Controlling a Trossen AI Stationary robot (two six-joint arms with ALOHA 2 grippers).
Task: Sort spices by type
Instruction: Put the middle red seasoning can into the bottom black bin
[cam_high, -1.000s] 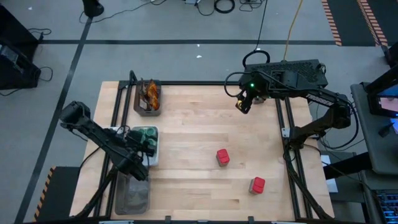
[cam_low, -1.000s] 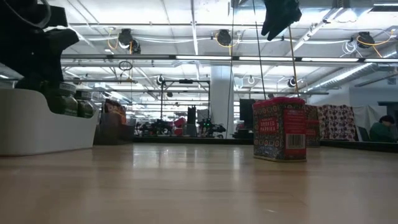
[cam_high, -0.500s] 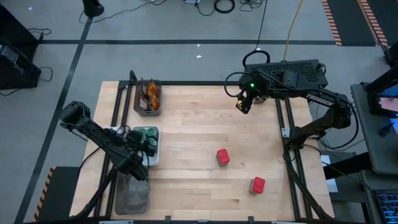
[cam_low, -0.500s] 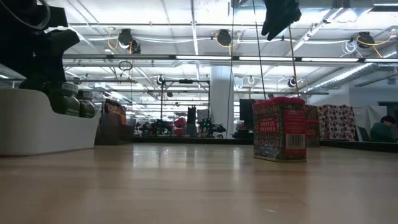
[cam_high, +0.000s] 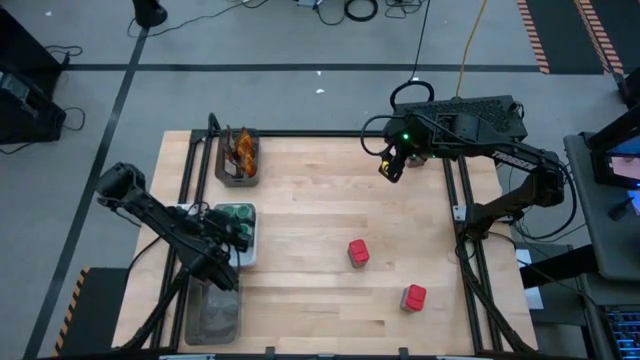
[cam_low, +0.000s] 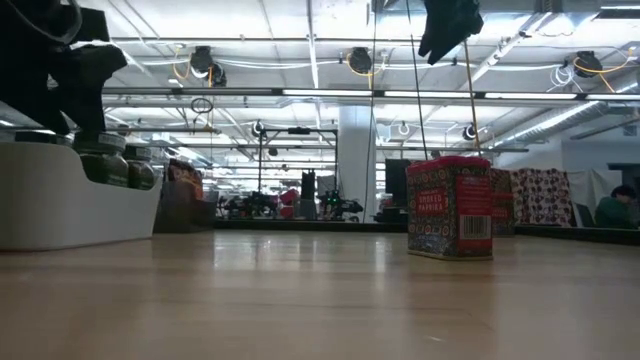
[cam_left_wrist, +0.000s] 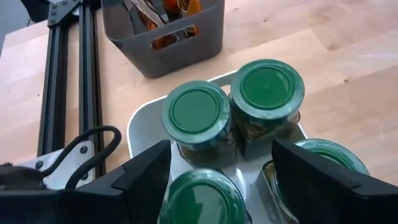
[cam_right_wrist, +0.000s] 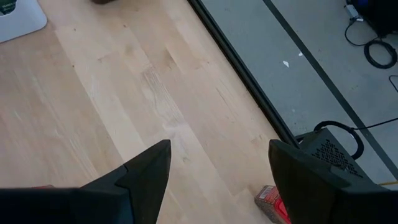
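Several round jars with green lids (cam_left_wrist: 196, 113) stand in a white tray (cam_high: 247, 252) at the table's left; the low view shows them too (cam_low: 112, 166). My left gripper (cam_left_wrist: 221, 146) hangs open just above them, one finger on either side of the jars, and I see no touch. Two red boxy packets (cam_high: 358, 252) (cam_high: 413, 297) stand on the bare wood toward the right. The farther one looms large in the low view (cam_low: 450, 208). Brown-orange sachets (cam_high: 241, 152) stick up out of a dark bin. My right gripper (cam_high: 390, 166) is open, high over the far right part of the table.
The dark bin (cam_left_wrist: 168, 43) sits at the far left, just beyond the white tray. A grey tray (cam_high: 213, 315) lies at the near left corner. Black frame rails (cam_high: 452, 200) run along the table's sides. Bare wood (cam_high: 310, 200) fills the middle.
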